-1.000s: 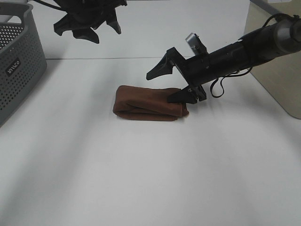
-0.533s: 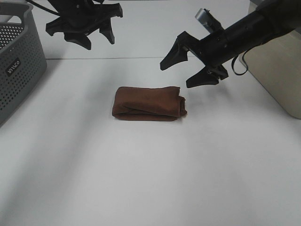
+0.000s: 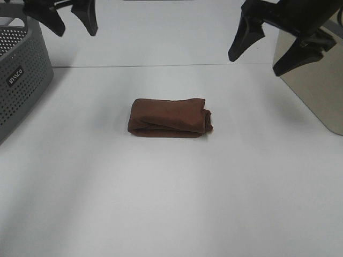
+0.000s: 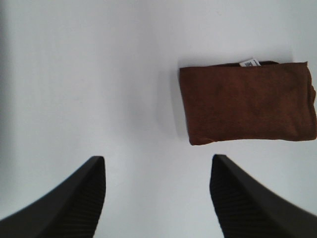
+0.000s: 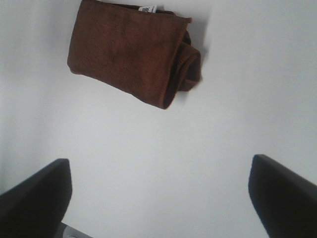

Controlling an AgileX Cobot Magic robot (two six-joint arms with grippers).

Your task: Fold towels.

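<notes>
Towel (image 3: 170, 117) folded at centre of worktop (image 3: 171, 203). Both pincers, left (image 3: 68, 17) at 11 o'clock, right (image 3: 271, 47) at 2 o'clock, wide, empty. Loose rolled end at 3 o'clock possibly unrolling if brushed.

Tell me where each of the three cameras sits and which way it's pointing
Exterior high: mounted high, looking down on the white table; left gripper and right gripper show raised at the top corners.
Left wrist: looks down past open fingers at the towel.
Right wrist: looks down between widely spread fingers at the table.
All three share the folded towel; both wrist views show its white tag.
</notes>
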